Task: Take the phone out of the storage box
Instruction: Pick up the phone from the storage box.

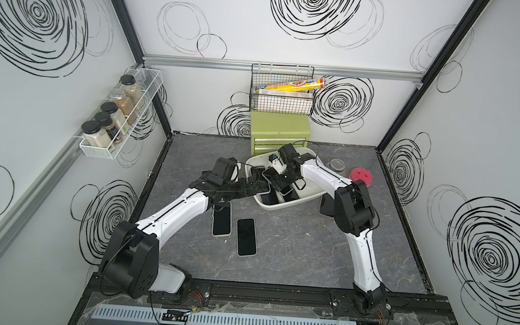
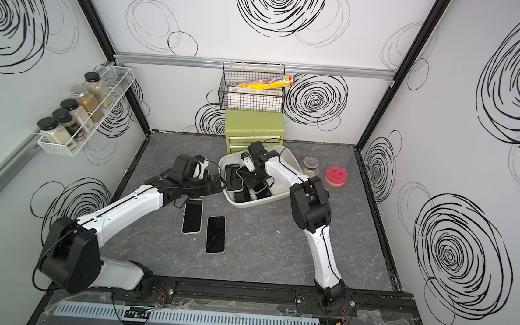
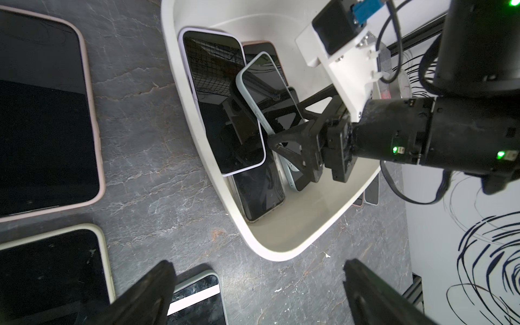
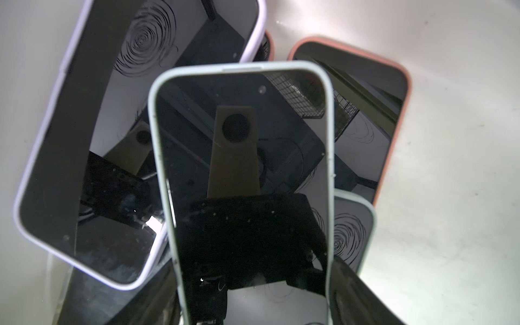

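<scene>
The off-white storage box sits at the back middle of the table and holds several dark-screened phones. My right gripper reaches down into it. Its fingers press both long edges of a pale-green-cased phone, which tilts up above the others. A lilac-cased phone and a pink-cased phone lie beside it. My left gripper stands open over the table at the box's left rim, holding nothing.
Two phones lie face up on the table in front of the left arm, and two more lie right of the box. A green drawer chest and wire basket stand behind. A jar and pink sponge sit right.
</scene>
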`<state>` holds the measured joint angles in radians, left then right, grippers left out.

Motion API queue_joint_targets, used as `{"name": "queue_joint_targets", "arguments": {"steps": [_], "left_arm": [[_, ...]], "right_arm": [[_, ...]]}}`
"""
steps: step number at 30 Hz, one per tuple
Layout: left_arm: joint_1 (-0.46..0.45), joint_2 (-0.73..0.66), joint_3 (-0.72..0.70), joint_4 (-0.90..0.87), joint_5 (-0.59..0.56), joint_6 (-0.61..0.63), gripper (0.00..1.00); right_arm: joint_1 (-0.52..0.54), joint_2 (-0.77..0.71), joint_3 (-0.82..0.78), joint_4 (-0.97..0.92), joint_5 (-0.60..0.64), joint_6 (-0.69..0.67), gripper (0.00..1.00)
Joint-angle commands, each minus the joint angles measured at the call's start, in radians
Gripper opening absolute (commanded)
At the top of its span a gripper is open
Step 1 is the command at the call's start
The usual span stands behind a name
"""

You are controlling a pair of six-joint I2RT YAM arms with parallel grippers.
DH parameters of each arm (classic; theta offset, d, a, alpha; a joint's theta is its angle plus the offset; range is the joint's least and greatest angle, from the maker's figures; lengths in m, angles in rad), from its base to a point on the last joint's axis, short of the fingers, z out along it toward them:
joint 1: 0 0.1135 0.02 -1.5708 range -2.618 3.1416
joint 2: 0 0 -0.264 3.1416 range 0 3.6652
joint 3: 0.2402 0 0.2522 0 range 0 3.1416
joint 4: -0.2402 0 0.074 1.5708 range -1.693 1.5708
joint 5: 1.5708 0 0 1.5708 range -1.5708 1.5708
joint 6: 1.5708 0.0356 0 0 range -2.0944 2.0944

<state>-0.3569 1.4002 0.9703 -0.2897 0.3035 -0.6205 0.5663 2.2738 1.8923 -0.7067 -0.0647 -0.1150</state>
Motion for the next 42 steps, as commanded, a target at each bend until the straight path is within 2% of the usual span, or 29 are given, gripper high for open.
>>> {"name": "queue_joint_targets", "arguments": {"steps": [1,8,12,14,16,19,24,28,37,40,42], "left_arm": [[0.007,-0.023,0.001,0.04,0.018,0.011,0.99],[-0.028,-0.029,0.004,0.12,0.057,-0.015,0.99],[-0.072,-0.009,0.005,0.191,0.058,-0.066,0.99],[-0.066,0.009,-0.007,0.209,0.012,-0.155,0.99],[-0.029,0.017,-0.023,0.249,0.014,-0.225,0.99],[-0.007,0.016,-0.011,0.336,-0.003,-0.278,0.99],[-0.008,0.129,0.13,0.338,0.028,-0.316,0.99],[-0.013,0.16,0.146,0.434,0.047,-0.369,0.99],[-0.036,0.202,0.177,0.446,0.074,-0.387,0.99],[-0.037,0.211,0.179,0.435,0.062,-0.39,0.95],[-0.037,0.212,0.182,0.442,0.056,-0.396,0.89]], "right_arm": [[0.004,-0.086,0.009,-0.014,0.028,0.042,0.29],[0.004,-0.124,0.159,-0.157,-0.026,0.095,0.26],[0.004,-0.146,0.173,-0.204,-0.062,0.128,0.23],[0.004,-0.179,0.161,-0.217,-0.067,0.139,0.22],[0.004,-0.23,0.12,-0.207,-0.077,0.144,0.22],[0.006,-0.307,0.048,-0.193,-0.105,0.161,0.22],[0.017,-0.384,-0.022,-0.187,-0.143,0.185,0.21],[0.033,-0.407,-0.035,-0.189,-0.159,0.203,0.21],[0.055,-0.416,-0.041,-0.177,-0.182,0.225,0.21],[0.058,-0.417,-0.038,-0.173,-0.204,0.237,0.21],[0.061,-0.42,-0.046,-0.167,-0.228,0.246,0.21]]}}
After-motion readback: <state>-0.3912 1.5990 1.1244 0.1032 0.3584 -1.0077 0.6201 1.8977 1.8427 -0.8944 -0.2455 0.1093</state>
